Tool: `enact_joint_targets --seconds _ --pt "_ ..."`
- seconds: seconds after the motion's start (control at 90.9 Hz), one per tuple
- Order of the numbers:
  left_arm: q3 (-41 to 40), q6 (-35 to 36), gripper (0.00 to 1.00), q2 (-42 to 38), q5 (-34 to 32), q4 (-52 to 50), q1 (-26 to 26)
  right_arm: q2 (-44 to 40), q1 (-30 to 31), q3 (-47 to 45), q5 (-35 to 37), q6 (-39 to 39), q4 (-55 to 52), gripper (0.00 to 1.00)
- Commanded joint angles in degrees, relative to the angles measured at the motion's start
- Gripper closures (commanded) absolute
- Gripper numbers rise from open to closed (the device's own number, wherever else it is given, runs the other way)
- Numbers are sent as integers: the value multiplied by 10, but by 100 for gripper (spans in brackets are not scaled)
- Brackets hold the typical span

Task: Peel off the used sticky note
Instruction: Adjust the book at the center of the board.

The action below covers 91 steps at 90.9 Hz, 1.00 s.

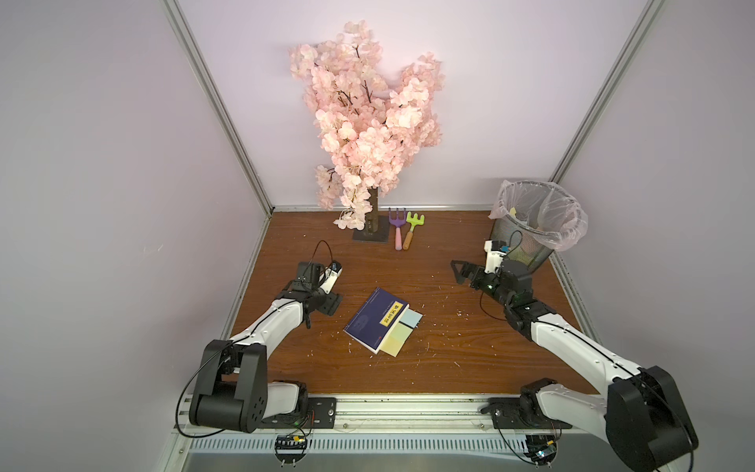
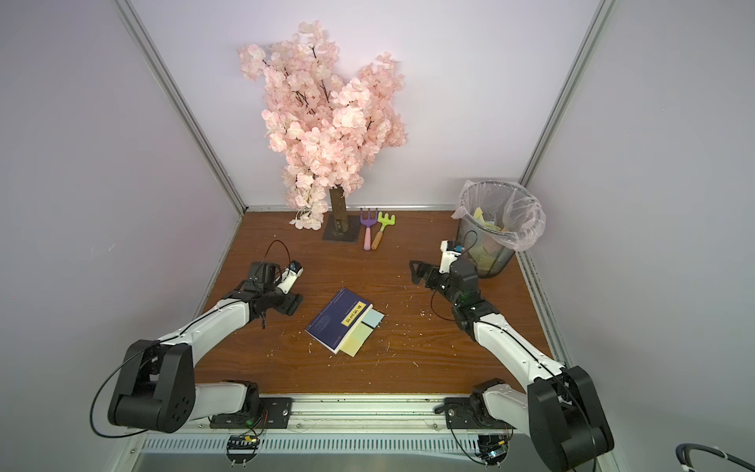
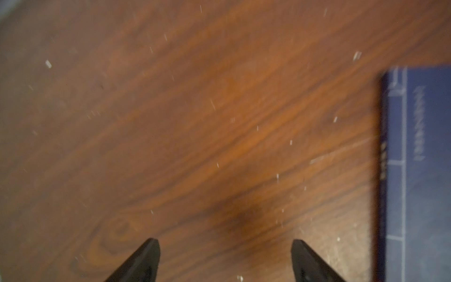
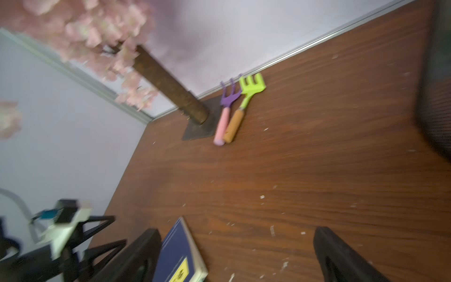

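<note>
1. Wooden table (image 1: 449, 367): brown grain, strewn with small white flecks (image 1: 461, 314).
2. Centre: a blue book (image 1: 374, 323) lies flat and askew, with pastel sticky notes (image 1: 397, 342) jutting from its 4 o'clock edge.
3. 12 o'clock: the blossom tree's base plate (image 1: 382, 236), with a purple rake (image 1: 397, 229) and a green rake (image 1: 412, 229) side by side just beside it.
4. 2 o'clock: a plastic-lined wire bin (image 1: 527, 245).

Both top views are lit evenly and softly from overhead, the pale walls (image 1: 102, 163) dimming toward the corners; the counter (image 1: 449, 359) carries only faint, diffuse shadows; the wide lens splays the frame posts (image 1: 217, 106) outward toward the upper corners; the left wrist view is motion-smeared, wood grain and blue book (image 3: 419, 171) soft, with a dark shadow patch ahead of the left hand (image 3: 224, 244); the right wrist view blurs too, worst on the blossom tree (image 4: 80, 31) and mesh bin (image 4: 436, 97) at its margins.
</note>
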Motion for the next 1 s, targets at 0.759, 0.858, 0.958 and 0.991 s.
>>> enact_joint_targets --seconds 0.759,0.858,0.958,0.991 --pt "-57 65 18 65 -24 -71 -268 128 184 47 15 130 -77 1" --pt "-46 57 17 66 -1 -88 -295 128 185 48 -4 141 -64 1" --pt "-31 48 16 70 15 -100 -322 130 186 45 -18 149 -52 1" --pt "-25 45 16 72 26 -103 -327 132 186 44 -19 151 -50 1"
